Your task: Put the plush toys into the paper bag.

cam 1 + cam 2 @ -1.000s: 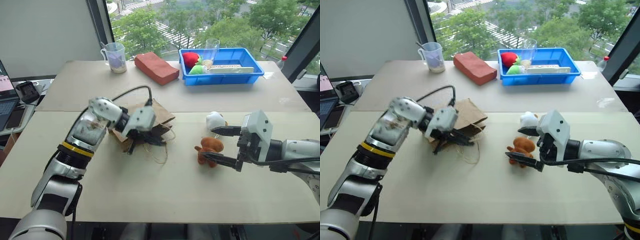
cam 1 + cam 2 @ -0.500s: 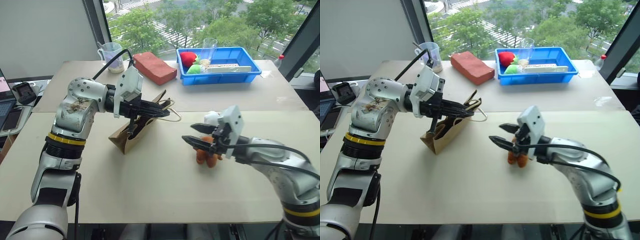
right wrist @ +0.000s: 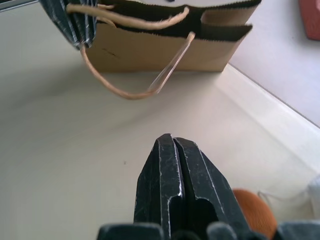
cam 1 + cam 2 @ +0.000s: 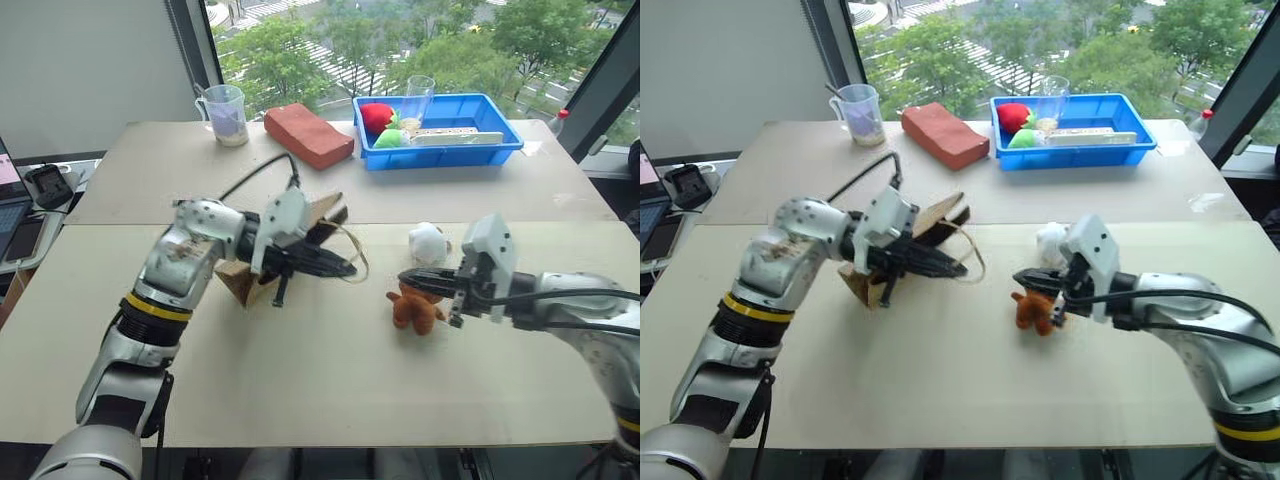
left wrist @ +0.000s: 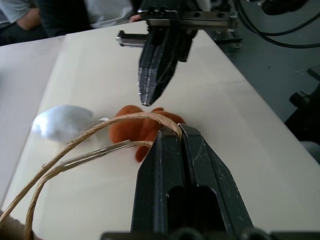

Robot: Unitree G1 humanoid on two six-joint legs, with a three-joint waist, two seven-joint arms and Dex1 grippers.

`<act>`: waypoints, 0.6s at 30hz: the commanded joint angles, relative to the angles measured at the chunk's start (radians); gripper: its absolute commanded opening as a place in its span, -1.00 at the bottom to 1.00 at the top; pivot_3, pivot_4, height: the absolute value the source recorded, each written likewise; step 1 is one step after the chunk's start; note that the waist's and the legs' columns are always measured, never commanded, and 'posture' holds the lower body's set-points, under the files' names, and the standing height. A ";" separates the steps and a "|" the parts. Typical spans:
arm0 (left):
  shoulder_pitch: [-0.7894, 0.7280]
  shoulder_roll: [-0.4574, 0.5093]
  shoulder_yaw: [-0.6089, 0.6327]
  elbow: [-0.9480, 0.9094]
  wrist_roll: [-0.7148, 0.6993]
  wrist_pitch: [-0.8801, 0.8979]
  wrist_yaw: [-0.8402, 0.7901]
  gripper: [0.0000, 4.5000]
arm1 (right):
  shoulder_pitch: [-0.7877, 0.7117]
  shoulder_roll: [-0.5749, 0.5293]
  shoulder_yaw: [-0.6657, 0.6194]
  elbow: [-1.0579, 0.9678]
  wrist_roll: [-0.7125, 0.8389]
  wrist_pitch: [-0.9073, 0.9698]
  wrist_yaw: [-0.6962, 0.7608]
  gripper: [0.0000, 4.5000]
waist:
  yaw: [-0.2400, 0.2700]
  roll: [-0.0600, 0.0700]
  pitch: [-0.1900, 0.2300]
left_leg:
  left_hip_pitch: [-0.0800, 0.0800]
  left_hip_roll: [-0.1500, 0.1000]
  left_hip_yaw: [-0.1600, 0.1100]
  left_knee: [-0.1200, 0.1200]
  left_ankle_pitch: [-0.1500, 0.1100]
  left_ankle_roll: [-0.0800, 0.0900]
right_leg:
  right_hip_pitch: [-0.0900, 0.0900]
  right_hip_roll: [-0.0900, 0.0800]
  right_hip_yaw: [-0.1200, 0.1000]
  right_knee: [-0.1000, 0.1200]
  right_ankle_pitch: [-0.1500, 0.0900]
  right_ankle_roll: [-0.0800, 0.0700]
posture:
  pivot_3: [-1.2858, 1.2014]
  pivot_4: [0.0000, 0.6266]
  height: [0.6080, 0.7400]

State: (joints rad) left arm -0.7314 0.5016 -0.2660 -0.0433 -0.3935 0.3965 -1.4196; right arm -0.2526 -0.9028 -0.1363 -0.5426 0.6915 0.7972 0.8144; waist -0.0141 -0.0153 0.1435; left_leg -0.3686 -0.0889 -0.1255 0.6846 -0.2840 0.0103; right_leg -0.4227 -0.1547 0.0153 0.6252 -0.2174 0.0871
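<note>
The brown paper bag (image 4: 322,212) lies tilted on the table, its mouth facing the toys. My left gripper (image 4: 343,269) is shut on its cord handle (image 5: 95,132), which loops over the fingertips. The reddish-brown plush toy (image 4: 414,311) lies on the table, and the white plush toy (image 4: 428,243) sits just behind it. My right gripper (image 4: 406,277) is shut with nothing between its fingers. It hovers just above the brown toy, pointing toward the bag. In the right wrist view the bag (image 3: 160,47) stands ahead and the brown toy (image 3: 255,212) sits beside the shut fingers.
A blue bin (image 4: 445,158) with red and green plush fruit stands at the back right, a glass (image 4: 421,97) inside it. A reddish brick-shaped block (image 4: 308,135) and a measuring cup (image 4: 228,113) stand at the back. A laptop (image 4: 10,170) sits far left.
My right gripper has gone from open to shut, above the brown toy and not on it. My left gripper raised the bag by its handle, then lowered it toward the table.
</note>
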 commanded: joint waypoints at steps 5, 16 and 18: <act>-0.033 -0.039 0.029 -0.045 -0.148 0.201 0.016 -1.00 | 0.019 0.020 -0.017 -0.071 0.038 0.012 -0.018 -0.98 | 0.002 0.000 0.000 | 0.000 0.000 0.000 0.000 -0.003 0.005 | -0.001 0.000 0.000 -0.001 0.000 0.000 | 0.03 -0.52 1.00; -0.050 -0.016 0.127 -0.028 -0.256 0.361 0.091 -1.00 | -0.045 0.297 0.202 -0.026 -0.077 -0.037 -0.199 -0.98 | 0.001 0.000 0.000 | 0.001 0.000 -0.001 0.001 0.001 -0.002 | -0.001 0.000 0.001 0.000 0.000 0.000 | 0.03 -0.52 1.00; -0.047 -0.018 0.129 -0.036 -0.262 0.361 0.104 -1.00 | -0.061 0.390 0.257 0.040 -0.125 -0.078 -0.237 -0.98 | 0.002 0.000 0.000 | 0.001 -0.001 -0.001 0.001 0.002 -0.003 | -0.001 0.000 0.001 0.000 0.000 0.000 | 0.03 -0.52 1.00</act>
State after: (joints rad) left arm -0.7688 0.4814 -0.1662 -0.0491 -0.6308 0.7531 -1.3268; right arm -0.3009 -0.5575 0.0853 -0.5294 0.6022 0.7744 0.6097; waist -0.0117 -0.0156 0.1436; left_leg -0.3677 -0.0892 -0.1274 0.6858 -0.2823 0.0072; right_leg -0.4238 -0.1546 0.0158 0.6253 -0.2174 0.0870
